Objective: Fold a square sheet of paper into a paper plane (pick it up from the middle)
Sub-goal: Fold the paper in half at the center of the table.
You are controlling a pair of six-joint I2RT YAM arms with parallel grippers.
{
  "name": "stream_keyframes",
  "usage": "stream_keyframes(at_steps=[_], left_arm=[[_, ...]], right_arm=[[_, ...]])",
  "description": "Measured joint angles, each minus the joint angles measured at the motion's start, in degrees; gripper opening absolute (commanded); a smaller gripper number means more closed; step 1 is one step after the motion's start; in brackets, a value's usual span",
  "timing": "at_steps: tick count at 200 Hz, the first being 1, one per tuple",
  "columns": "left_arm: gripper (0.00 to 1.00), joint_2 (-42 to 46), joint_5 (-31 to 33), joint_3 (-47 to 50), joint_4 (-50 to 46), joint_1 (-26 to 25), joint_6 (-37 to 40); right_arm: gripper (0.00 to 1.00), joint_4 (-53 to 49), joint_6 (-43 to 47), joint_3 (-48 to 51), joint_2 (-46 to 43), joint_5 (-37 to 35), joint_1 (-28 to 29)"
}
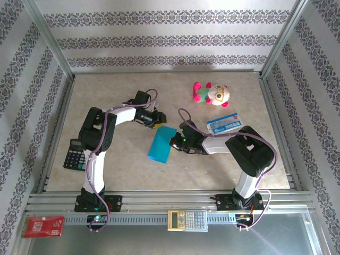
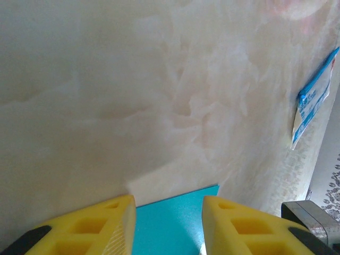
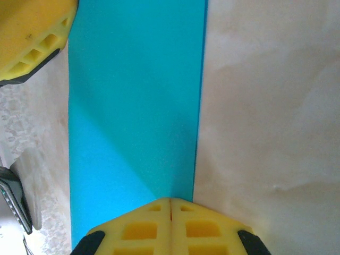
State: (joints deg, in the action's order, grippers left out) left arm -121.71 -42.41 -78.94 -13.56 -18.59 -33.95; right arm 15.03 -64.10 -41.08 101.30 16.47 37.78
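Note:
The square sheet of paper lies flat on the table as a narrow teal rectangle, apparently folded in half. My left gripper hovers at its far end, open; the yellow fingers straddle the sheet's end without closing on it. My right gripper is shut, and its joined tips rest on the sheet close to its long right edge. One left finger shows at the far corner in the right wrist view. A paper plane is out of view.
A pink and white plush toy and a white-and-blue printed card lie at the back right. A black calculator sits left of the left arm. A beige calculator and a red packet lie on the front rail.

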Motion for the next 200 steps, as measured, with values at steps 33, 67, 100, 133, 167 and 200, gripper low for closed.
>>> stream_keyframes(at_steps=[33, 67, 100, 133, 167, 200], left_arm=[[0.43, -0.1, 0.6, -0.9, -1.0, 0.3, 0.7], [0.45, 4.1, 0.8, 2.5, 0.0, 0.8, -0.7], [0.44, 12.6, -0.2, 9.7, 2.5, 0.2, -3.3], [0.43, 13.4, -2.0, 12.9, 3.8, -1.6, -4.3], [0.42, 11.9, -2.2, 15.8, 3.7, -2.0, -4.2], [0.42, 10.7, -1.9, 16.4, 3.7, -1.3, -3.6]], right_arm=[[0.00, 0.0, 0.0, 0.0, 0.0, 0.0, 0.0], [0.00, 0.0, 0.2, 0.0, 0.0, 0.0, 0.0], [0.00, 0.0, 0.2, 0.0, 0.0, 0.0, 0.0], [0.00, 0.0, 0.2, 0.0, 0.0, 0.0, 0.0], [0.00, 0.0, 0.2, 0.0, 0.0, 0.0, 0.0], [0.00, 0.0, 0.2, 0.0, 0.0, 0.0, 0.0]])
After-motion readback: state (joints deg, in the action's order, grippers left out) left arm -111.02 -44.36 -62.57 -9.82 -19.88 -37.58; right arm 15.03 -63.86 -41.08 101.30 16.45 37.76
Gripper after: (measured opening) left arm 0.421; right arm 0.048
